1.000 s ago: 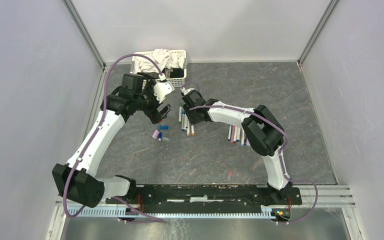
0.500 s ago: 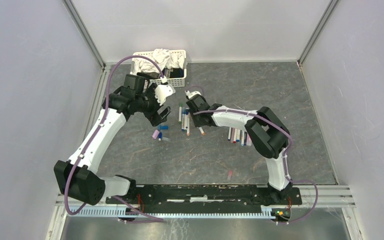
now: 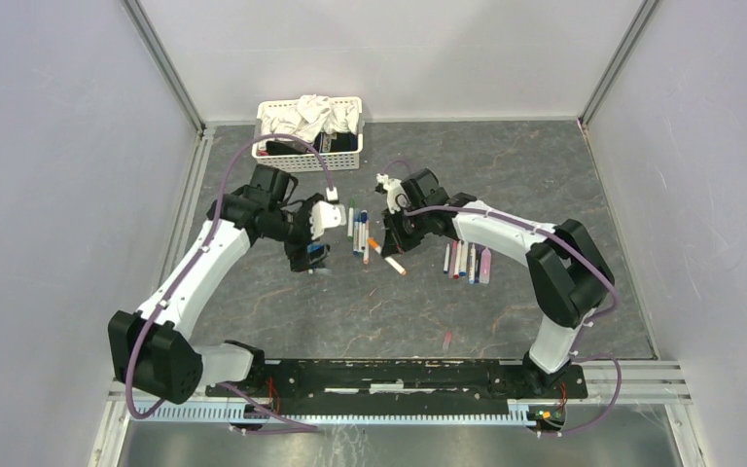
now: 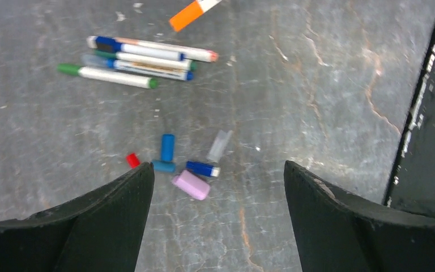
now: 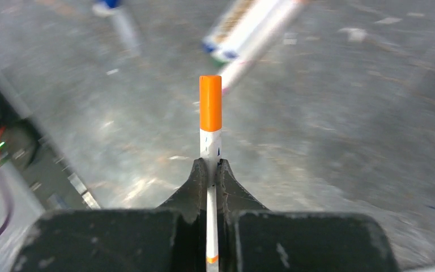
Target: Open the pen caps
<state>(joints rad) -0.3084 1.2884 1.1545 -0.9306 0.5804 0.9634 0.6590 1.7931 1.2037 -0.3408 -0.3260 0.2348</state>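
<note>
My right gripper (image 5: 210, 167) is shut on the white barrel of a pen with an orange cap (image 5: 210, 110), held above the table; it also shows in the top view (image 3: 396, 243). My left gripper (image 4: 217, 166) is open and empty, hovering over loose caps: red (image 4: 132, 160), blue (image 4: 167, 147), dark blue (image 4: 202, 168), lilac (image 4: 190, 185) and a clear one (image 4: 220, 145). In the top view the left gripper (image 3: 314, 253) hides most of these caps. Several capped pens (image 4: 141, 56) lie in a row beyond the caps, also seen in the top view (image 3: 358, 229).
A second row of pens (image 3: 465, 261) lies right of the right gripper. A white basket of cloths (image 3: 309, 131) stands at the back left. A small pink cap (image 3: 447, 340) lies alone near the front. Grey walls close both sides.
My right gripper has lifted the orange-capped pen out of the middle row and swung right and nearer. My left gripper has come down and forward over the loose caps.
</note>
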